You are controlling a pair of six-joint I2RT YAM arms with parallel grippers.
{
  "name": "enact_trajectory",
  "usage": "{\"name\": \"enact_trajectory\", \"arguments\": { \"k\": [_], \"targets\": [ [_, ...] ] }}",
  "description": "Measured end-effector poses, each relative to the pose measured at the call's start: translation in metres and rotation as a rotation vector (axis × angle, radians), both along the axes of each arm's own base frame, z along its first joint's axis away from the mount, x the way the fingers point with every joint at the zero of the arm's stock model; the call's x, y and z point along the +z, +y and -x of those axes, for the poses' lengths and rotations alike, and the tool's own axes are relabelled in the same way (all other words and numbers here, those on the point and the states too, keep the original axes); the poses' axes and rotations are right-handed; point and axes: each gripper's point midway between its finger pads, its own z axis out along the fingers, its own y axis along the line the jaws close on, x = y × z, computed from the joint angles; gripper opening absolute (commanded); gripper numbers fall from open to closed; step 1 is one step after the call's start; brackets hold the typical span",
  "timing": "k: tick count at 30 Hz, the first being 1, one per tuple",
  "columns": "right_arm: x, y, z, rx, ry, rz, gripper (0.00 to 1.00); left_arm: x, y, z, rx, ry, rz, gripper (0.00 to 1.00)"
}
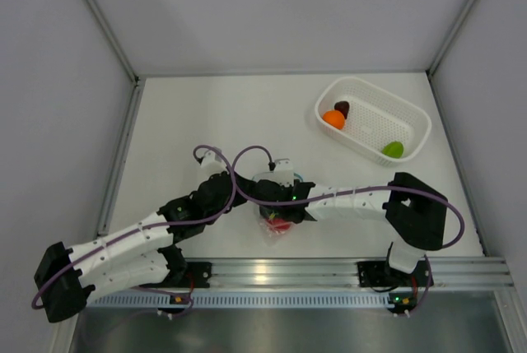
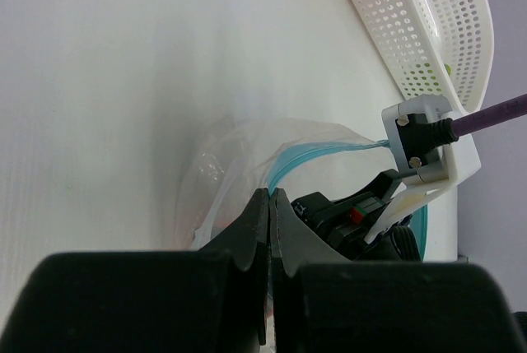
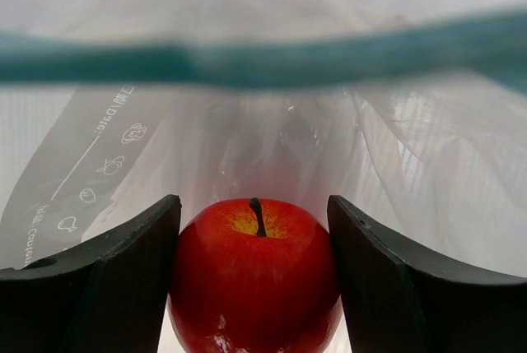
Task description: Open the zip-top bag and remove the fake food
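The clear zip-top bag (image 1: pixel 275 233) lies near the front edge between both arms, its teal zip strip (image 2: pixel 306 155) arched open. My left gripper (image 2: pixel 270 198) is shut on the bag's zip edge and holds the mouth up. My right gripper (image 3: pixel 254 205) reaches inside the bag (image 3: pixel 206 147); its two fingers press against either side of a red apple (image 3: pixel 254 279), the fake food that is still in the bag. From above, that red piece (image 1: pixel 281 224) shows just under the right wrist. An orange ball (image 1: pixel 333 118), a maroon piece (image 1: pixel 342 108) and a lime-green piece (image 1: pixel 393 149) lie in the basket.
The white perforated basket (image 1: pixel 370 85) stands at the back right; the left wrist view shows its wall (image 2: pixel 428 32) just beyond the bag. Grey walls enclose the table on three sides, and an aluminium rail (image 1: pixel 329 271) runs along the front edge.
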Motion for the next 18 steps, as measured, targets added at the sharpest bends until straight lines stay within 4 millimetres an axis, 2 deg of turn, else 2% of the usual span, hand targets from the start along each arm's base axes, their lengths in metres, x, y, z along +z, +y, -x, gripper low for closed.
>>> {"name": "enact_trajectory", "arguments": {
  "k": [4, 11, 18],
  "targets": [
    [0.0, 0.0, 0.0, 0.01, 0.0, 0.006, 0.46, 0.0, 0.0, 0.0, -0.007, -0.006, -0.012, 0.0],
    [0.002, -0.001, -0.002, 0.036, -0.016, 0.026, 0.42, -0.002, 0.0, 0.001, -0.031, -0.017, -0.039, 0.0],
    [0.018, 0.005, -0.009, 0.075, -0.057, 0.045, 0.4, 0.001, 0.002, 0.001, -0.071, -0.042, -0.098, 0.0]
  ]
}}
